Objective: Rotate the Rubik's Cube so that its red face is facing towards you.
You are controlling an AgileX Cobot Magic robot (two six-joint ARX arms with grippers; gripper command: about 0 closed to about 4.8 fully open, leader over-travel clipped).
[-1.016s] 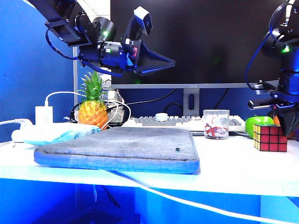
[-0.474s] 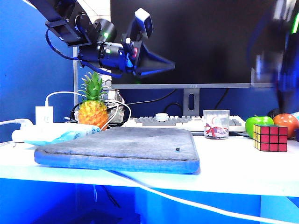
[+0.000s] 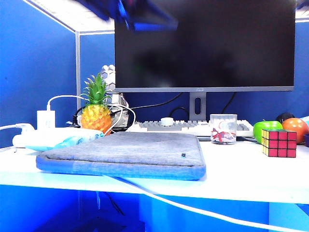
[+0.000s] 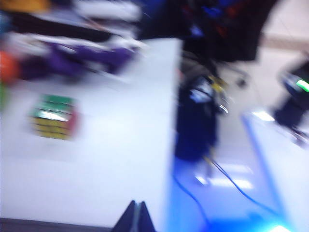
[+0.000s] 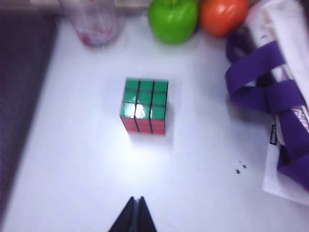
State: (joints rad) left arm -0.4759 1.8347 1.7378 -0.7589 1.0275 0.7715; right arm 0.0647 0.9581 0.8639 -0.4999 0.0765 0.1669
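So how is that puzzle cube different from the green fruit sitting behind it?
The Rubik's Cube is boxy with flat faces; the green apple is round. The cube is many-coloured, red toward the exterior camera and green on top in the right wrist view, with black grid lines; the apple is plain glossy green. The cube stands nearer the table's front edge, the apple behind it by the keyboard. Both rest on the white table, untouched by either gripper.

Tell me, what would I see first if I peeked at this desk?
Probably the bright Rubik's Cube at the right end of the white table, its red face toward the exterior camera and a green side up, with a green apple and an orange fruit just behind it. Then the toy pineapple at the left behind the grey pad. The shut left gripper and shut right gripper hang above, touching nothing.
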